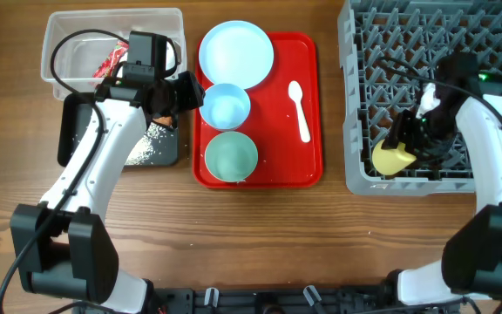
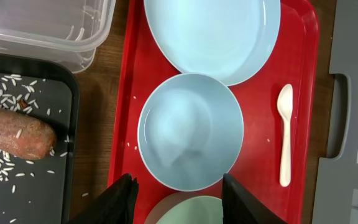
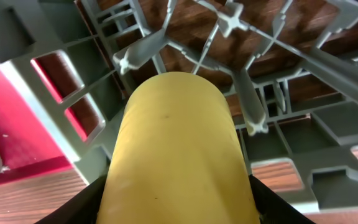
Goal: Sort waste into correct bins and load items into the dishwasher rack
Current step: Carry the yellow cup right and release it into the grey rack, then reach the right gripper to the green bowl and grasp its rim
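I'm on the loading step: my right claw (image 1: 408, 144) is letting go of the small yellow cup (image 3: 179, 162), down among the pegs of the dishwasher rack (image 1: 364, 52). Next, I judge, it wants seating between the pegs just ahead of that claw; those pegs could snag it. My left claw (image 2: 179, 199) hangs wide and empty over the pale blue bowl (image 2: 190, 130) on the red tray (image 2: 126, 93) — plate (image 2: 213, 31) beyond, spoon (image 2: 284, 143) alongside.

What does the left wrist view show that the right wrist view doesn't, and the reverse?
Left wrist only: the pale blue bowl, round pale blue plate, white plastic spoon, and orange-brown carrot piece among loose white rice grains in the shallow black tray. Right wrist only: the small yellow cup, being released by the right gripper. Both: the flat red tray and the large grey plastic rack.
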You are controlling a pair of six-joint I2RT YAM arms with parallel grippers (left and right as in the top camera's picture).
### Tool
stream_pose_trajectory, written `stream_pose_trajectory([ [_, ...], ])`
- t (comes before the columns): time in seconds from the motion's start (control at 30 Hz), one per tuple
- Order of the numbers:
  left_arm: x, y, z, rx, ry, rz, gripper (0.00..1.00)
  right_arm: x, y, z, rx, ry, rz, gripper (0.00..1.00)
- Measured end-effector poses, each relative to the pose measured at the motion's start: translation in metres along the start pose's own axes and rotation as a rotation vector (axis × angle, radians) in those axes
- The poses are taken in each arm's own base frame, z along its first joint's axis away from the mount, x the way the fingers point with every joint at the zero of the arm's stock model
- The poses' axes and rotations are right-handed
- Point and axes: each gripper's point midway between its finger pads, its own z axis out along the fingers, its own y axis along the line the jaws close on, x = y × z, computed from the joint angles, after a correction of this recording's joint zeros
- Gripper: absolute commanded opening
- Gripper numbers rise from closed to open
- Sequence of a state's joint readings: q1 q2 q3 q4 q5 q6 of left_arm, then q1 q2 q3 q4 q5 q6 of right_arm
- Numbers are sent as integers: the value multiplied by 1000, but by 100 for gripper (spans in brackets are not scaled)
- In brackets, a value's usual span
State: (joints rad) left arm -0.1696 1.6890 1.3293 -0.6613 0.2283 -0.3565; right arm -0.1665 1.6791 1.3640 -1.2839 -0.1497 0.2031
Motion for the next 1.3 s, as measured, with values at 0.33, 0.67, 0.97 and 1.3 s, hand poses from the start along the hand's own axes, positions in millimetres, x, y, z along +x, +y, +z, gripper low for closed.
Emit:
stream_pose_trajectory([
  [0.33, 2, 9, 0, -48, 5, -5, 47, -9, 11, 8, -10, -17, -46, 83],
  [0.67, 3, 10, 0, -55, 5, -5, 48, -32, 24, -35, -35, -127, -66, 83],
  [0.97, 1, 20, -1, -107, -10, -7, 42, -27, 181, -94, -268, -416, -454, 80],
  [1.3, -31, 60, -105, -147, -226, -121, 56, 19, 275, 27, -225, -198, -696, 72],
])
